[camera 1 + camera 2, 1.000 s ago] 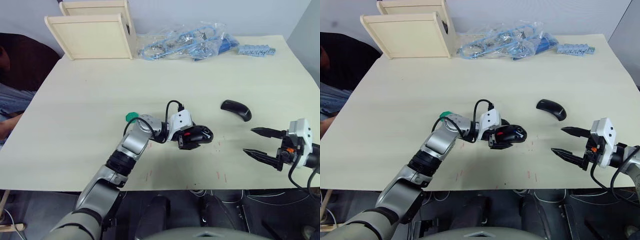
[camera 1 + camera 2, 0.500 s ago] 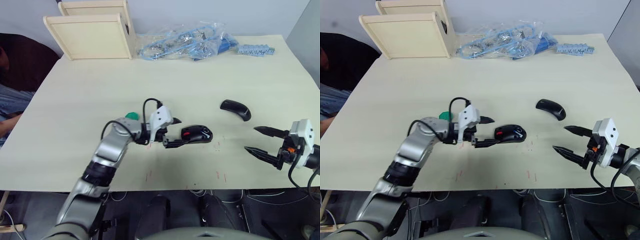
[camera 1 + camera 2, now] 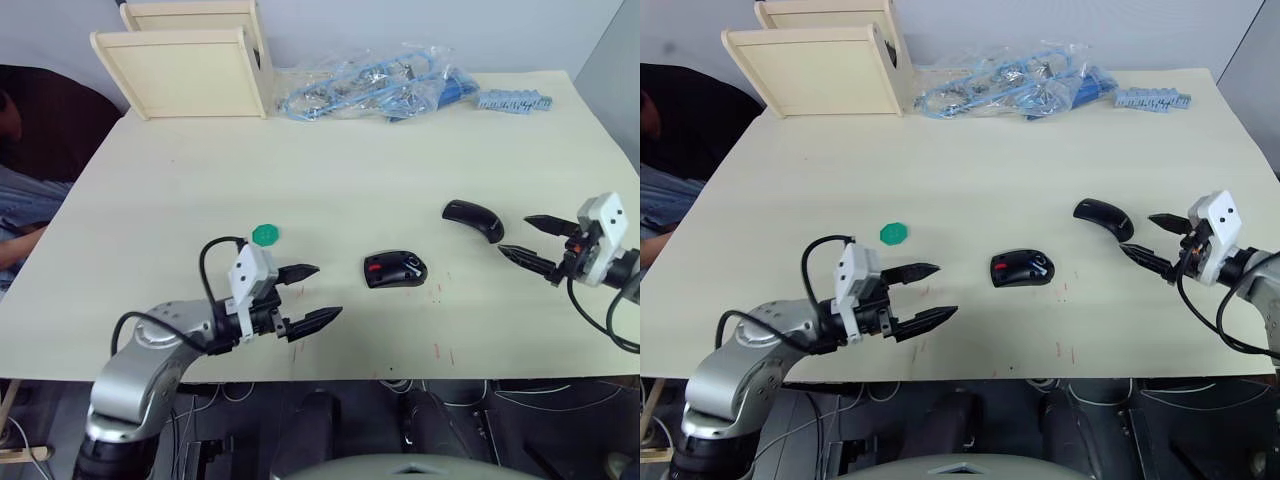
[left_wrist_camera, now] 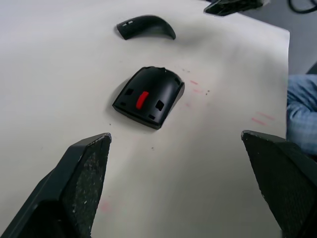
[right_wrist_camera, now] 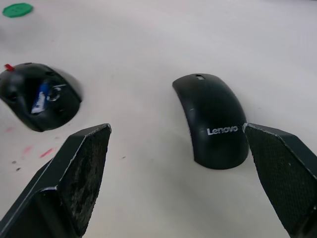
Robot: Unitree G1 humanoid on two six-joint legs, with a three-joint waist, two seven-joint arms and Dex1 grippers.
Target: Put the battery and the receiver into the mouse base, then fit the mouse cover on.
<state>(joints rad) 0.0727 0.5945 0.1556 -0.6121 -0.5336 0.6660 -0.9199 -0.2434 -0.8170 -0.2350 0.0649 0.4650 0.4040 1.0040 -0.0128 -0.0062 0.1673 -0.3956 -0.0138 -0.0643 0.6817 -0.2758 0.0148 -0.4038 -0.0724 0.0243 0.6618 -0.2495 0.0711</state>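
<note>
We see the black oval mouse base (image 3: 395, 270) lying near the middle of the pale wooden table (image 3: 330, 170), with a red part showing on top and the small blue battery (image 5: 39, 97) sitting inside its body. The receiver is too small for us to make out. The glossy black curved mouse cover (image 3: 473, 219), marked Lenovo, lies on the table to the right of the base, apart from it. Our left gripper (image 3: 305, 295) hovers over the near edge of the table, to the left of the base, its two black fingers spread wide and empty. Our right gripper (image 3: 528, 240) sits just beside the cover, fingers parted and holding nothing. A small green round disc (image 3: 265, 234) rests to the left of the base.
</note>
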